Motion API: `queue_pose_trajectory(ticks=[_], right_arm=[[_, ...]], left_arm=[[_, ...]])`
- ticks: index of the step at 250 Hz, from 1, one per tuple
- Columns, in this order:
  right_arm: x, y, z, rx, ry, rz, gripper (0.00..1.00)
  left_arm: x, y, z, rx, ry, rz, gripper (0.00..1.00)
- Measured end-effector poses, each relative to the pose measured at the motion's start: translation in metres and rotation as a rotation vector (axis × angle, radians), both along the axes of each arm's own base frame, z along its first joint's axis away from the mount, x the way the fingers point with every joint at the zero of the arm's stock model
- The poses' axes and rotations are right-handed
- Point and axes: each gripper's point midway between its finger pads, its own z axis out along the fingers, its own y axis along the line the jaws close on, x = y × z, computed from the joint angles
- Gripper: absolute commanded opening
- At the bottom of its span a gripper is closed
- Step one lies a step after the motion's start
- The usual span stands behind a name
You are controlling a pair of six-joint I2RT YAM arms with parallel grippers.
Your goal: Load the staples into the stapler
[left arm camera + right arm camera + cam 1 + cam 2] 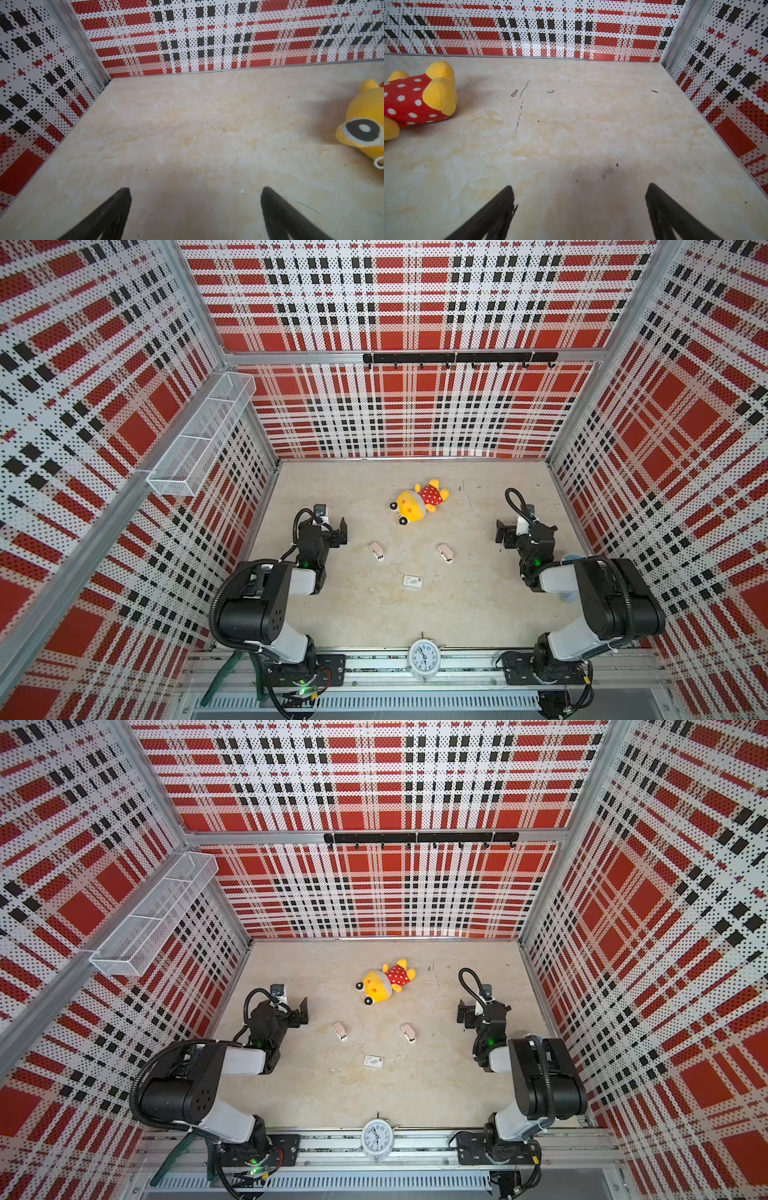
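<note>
Left gripper (195, 190) and right gripper (579, 187): jaws spread wide, both empty, each held over bare tabletop (478, 605) at its own side.

2 small pale staplers lie mid-tabletop, apart: left-side stapler (376, 551) and right-side stapler (444, 552).

Staples: no loose strip visible in any view. A small white box (412, 581) sits between the staplers and the arm bases; contents cannot be told.

Risks, judged:
- The staplers look small and light, so a 1-sided touch could skid or spin them.
- 2 candidate staplers invite a split choice.
- Thin strips could snap or slip from broad jaws.
- The plush toy (419, 502) lies beyond the staplers and is an unlikely obstruction.
</note>
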Motion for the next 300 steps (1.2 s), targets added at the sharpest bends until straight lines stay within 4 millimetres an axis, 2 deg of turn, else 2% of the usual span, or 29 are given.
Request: queue_pose_trajectory(ticks=[274, 300], right_arm=[[0.0010, 0.0002, 0.0026, 0.001, -0.011, 0.001, 1.00], [0.0007, -0.0056, 0.0021, -0.005, -0.006, -0.033, 1.00]], left_arm=[[0.0001, 0.0000, 0.0002, 0.000, -0.001, 0.000, 0.99], [-0.0011, -0.0035, 0.0000, 0.012, 0.010, -0.012, 0.99]])
